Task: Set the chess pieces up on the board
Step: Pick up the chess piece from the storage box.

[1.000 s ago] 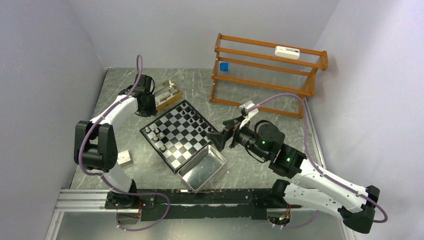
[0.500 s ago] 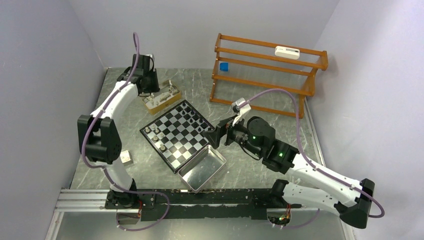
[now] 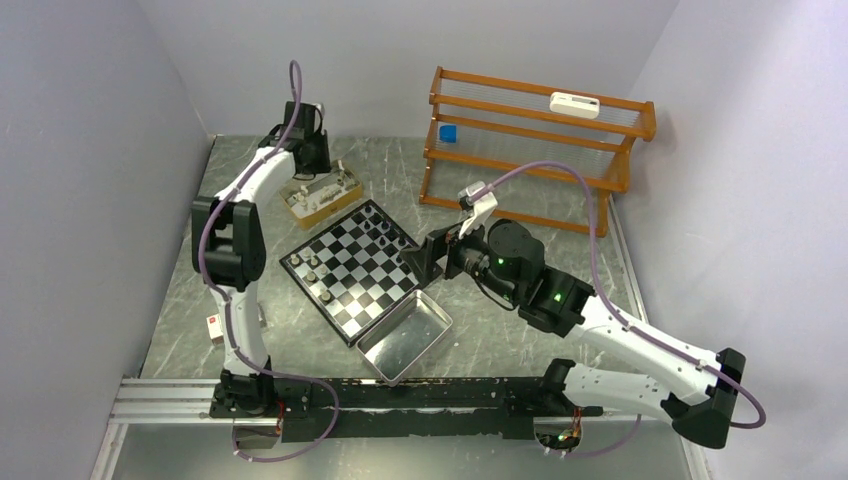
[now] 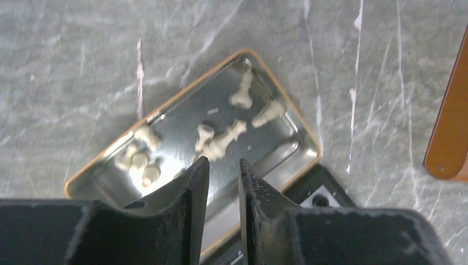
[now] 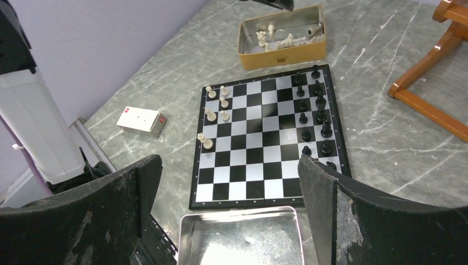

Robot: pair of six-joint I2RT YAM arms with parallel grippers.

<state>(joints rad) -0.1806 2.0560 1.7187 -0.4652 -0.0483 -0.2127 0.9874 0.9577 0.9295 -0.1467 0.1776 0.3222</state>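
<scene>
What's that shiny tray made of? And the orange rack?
The tray looks like metal: it is silvery and glossy, and its bare inside throws back bright reflections. The rack looks like wood with a smooth orange-brown varnish, though the pictures cannot rule out painted plastic.

L gripper (image 4: 222,163) jaws a slit apart; R gripper (image 5: 227,164) jaws wide apart.
</scene>
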